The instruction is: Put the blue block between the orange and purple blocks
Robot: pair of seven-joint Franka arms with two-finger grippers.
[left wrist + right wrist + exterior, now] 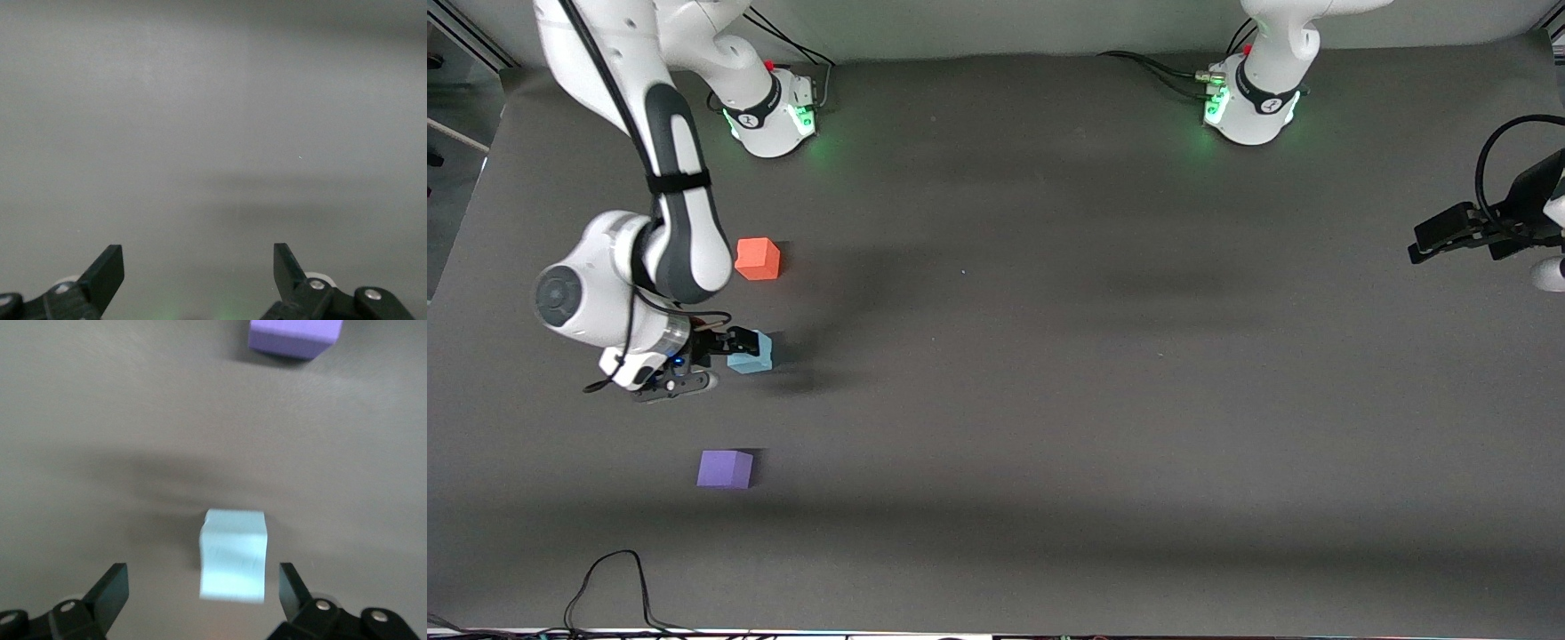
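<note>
Above blue block (pixel 232 563): right end effector (pixel 200 587) open | left end effector (pixel 198 267) open, waiting, arm cropped

Three blocks lie in a row on the tabletop (pixel 1049 356) toward the right arm's end: the orange block (pixel 758 259) farthest from the front camera, the blue block (pixel 751 352) between, the purple block (pixel 725 468) nearest. All stand apart from one another.
</note>
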